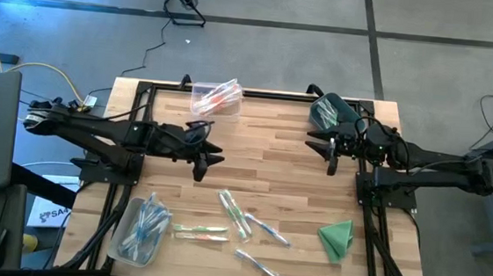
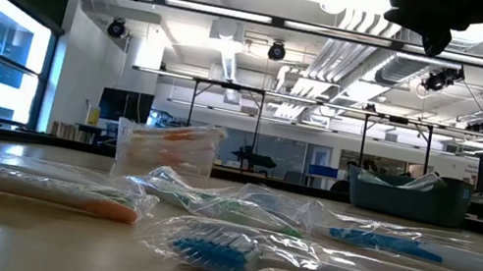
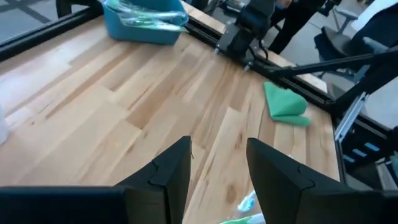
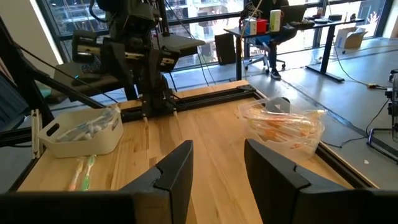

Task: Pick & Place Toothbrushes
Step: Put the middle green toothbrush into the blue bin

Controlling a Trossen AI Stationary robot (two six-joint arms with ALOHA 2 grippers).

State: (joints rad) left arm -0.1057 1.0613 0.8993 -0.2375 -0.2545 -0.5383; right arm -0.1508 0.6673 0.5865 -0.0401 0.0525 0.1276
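Wrapped toothbrushes (image 1: 240,215) are lying loose on the table (image 1: 263,157), below and ahead of both raised grippers. Left gripper (image 1: 212,156) and right gripper (image 1: 320,144) are hanging released, grasping nothing. Judging so, a pick is pending: descending over one brush comes next.

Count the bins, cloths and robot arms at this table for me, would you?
Bins: 3 (clear bin, blue bin, whitish bin)
Green cloth: 1
Robot arms: 2 (left arm, right arm)
Total: 6
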